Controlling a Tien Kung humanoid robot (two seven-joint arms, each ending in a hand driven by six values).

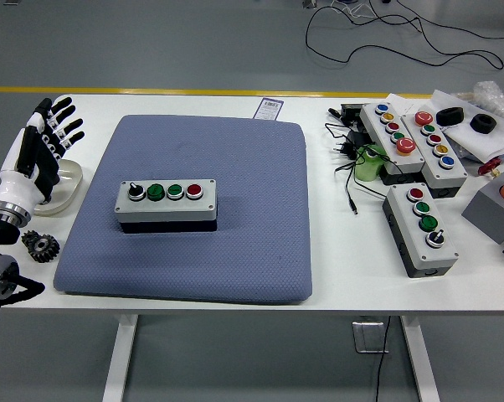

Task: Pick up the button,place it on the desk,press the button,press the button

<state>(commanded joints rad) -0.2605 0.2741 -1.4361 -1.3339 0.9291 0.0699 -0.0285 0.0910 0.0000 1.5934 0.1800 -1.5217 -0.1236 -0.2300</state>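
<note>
Task item: grey four-control button box with black base [165, 204], flat on blue-grey textured mat [235, 151], left of mat centre.
Controls on box: black knob, two green buttons, one red button, in a row left to right.
Left hand: white-and-black five-finger hand [36, 151], off mat's left edge, fingers spread, holding nothing, well apart from box.
Right hand: out of frame.
Progress: box set down on mat, so pick and place look done; no finger near any button; whether either press is done cannot be told.
Containers: shallow translucent dish [64, 188] beside mat's left edge, partly behind hand, contents not discernible.
Loose part: small black gear [40, 246] on table, just off mat's left edge, outside dish.
Spares: three more grey button boxes [420, 228] well right of mat, among black cables [348, 159].
</note>
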